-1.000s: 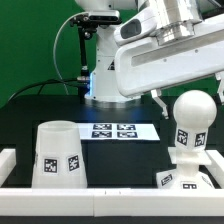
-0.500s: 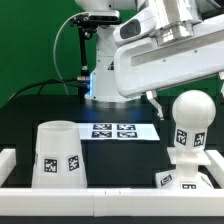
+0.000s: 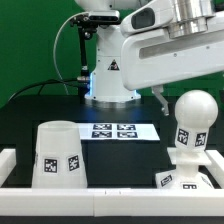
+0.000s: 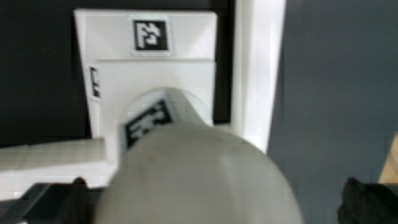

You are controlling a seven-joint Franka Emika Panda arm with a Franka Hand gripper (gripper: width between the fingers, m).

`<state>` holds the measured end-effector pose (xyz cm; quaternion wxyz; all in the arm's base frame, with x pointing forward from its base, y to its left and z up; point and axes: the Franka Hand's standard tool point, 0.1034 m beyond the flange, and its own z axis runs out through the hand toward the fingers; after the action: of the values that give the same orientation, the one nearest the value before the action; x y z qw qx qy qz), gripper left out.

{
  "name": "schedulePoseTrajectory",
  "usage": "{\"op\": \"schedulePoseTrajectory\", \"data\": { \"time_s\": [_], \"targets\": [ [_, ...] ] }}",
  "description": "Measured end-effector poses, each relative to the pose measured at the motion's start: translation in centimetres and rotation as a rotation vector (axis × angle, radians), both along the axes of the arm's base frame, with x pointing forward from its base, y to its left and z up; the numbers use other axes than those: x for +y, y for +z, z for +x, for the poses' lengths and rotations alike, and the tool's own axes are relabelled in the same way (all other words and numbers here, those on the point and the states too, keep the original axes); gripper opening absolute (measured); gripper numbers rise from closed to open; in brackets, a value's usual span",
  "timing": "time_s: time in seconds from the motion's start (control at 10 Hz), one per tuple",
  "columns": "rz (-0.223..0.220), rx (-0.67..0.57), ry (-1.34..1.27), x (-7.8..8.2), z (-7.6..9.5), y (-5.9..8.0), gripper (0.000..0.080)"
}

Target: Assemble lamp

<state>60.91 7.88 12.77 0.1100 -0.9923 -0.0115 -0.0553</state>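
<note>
The white bulb [image 3: 192, 115] stands upright with its neck in the blocky base [image 3: 178, 180] at the exterior view's right. The tapered shade [image 3: 58, 152] stands mouth-down at the exterior view's left, apart from them. In the wrist view the bulb's rounded top [image 4: 196, 165] fills the foreground, with the tagged base [image 4: 151, 60] beyond it. My gripper [image 4: 214, 198] is open: its dark fingertips [image 4: 50, 200] stand on either side of the bulb's top, and a gap shows on one side. In the exterior view only one finger [image 3: 162, 99] shows beside the bulb.
The marker board [image 3: 118, 130] lies flat on the black table behind the shade. A white raised wall [image 3: 100, 203] runs along the front and sides. The robot's pedestal [image 3: 105, 80] stands at the back, with a black cable to its left.
The arm's big white link has shifted toward the exterior view's right and slightly up. The bulb has shifted slightly right; the base and shade have not moved.
</note>
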Motion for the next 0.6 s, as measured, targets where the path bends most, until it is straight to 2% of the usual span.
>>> {"op": "schedulePoseTrajectory", "data": {
  "time_s": [0.2, 0.3, 0.6],
  "targets": [
    [0.034, 0.102, -0.009, -1.66, -0.04, -0.17, 0.0698],
    [0.041, 0.146, -0.002, -1.56, -0.40, -0.21, 0.0698],
    [0.043, 0.144, -0.002, -1.52, -0.19, -0.25, 0.0698]
  ]
}}
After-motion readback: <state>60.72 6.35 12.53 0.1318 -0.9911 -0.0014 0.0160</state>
